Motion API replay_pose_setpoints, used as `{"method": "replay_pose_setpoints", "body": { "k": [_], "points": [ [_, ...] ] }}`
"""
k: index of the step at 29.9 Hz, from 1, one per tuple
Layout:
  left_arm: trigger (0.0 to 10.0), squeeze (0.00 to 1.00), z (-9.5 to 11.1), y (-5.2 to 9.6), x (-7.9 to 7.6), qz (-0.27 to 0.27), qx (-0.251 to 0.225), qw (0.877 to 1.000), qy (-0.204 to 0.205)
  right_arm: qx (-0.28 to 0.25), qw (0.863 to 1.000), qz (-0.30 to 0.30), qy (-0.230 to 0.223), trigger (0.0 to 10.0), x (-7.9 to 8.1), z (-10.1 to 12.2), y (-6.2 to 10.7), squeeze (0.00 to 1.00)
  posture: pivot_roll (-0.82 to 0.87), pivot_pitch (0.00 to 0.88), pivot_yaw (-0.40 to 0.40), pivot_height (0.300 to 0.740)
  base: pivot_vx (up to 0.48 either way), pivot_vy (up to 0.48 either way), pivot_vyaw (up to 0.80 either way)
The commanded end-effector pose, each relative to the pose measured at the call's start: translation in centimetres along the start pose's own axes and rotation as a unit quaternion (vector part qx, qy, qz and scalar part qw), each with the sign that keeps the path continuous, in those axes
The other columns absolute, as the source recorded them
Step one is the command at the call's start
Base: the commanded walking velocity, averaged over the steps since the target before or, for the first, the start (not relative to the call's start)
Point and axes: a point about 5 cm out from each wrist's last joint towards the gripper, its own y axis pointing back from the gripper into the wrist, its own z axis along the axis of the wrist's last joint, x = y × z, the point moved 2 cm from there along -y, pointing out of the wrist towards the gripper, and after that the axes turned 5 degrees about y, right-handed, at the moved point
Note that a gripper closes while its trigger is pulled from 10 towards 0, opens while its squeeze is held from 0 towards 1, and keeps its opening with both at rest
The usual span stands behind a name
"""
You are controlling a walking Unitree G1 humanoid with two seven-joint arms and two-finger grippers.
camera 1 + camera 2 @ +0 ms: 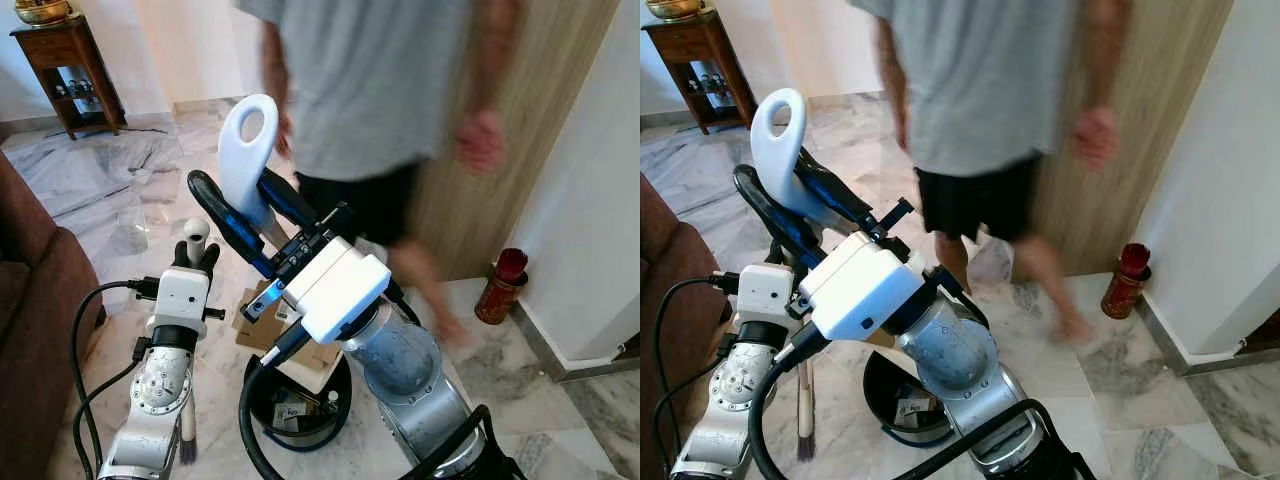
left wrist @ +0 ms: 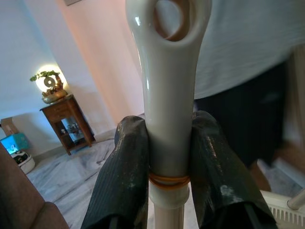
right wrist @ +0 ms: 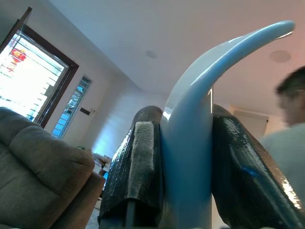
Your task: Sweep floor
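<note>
Both end effectors grip handles. The right end effector point(image 1: 258, 205) pinches a pale blue plastic dustpan handle point(image 1: 247, 150) with a hanging hole, pointing to twelve o'clock. The left end effector point(image 1: 197, 255) clamps a cream broom handle point(image 2: 167, 95), upright; its dark bristles point(image 1: 187, 447) hang at six o'clock beside a black bin point(image 1: 260, 410).

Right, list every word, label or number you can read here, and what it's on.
None is legible.
Red canister by the wall: any marking too small to read.
Paper scraps in the black bin: print too blurred to read.
</note>
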Motion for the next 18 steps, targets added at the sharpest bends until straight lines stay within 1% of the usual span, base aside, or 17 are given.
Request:
{"method": "replay_pose_setpoints", "body": {
  "k": [1, 6, 18],
  "points": [
    [10.0, 0.0, 0.75, -0.42, 0.31, 0.003, -0.023, 1.0, -0.008, -0.057, 0.998, -0.002, 0.015, 10.0, -0.49, 2.47, -0.72, 0.0, 0.15, 0.008, 0.054, 0.74, 0.0, 0.0, 0.0],
    [10.0, 0.0, 0.76, -0.42, 0.29, 0.003, -0.023, 1.0, -0.008, -0.053, 0.999, 0.005, 0.011, 10.0, -0.31, 2.33, -0.7, 0.0, 0.15, 0.008, 0.055, 0.74, 0.0, 0.0, 0.0],
    [10.0, 0.0, 0.73, -0.42, 0.26, 0.001, -0.022, 1.0, -0.009, -0.046, 0.998, 0.013, 0.029, 10.0, -0.21, 2.02, -0.63, 0.0, 0.15, 0.009, 0.055, 0.74, 0.0, 0.0, 0.0]
  ]
}}
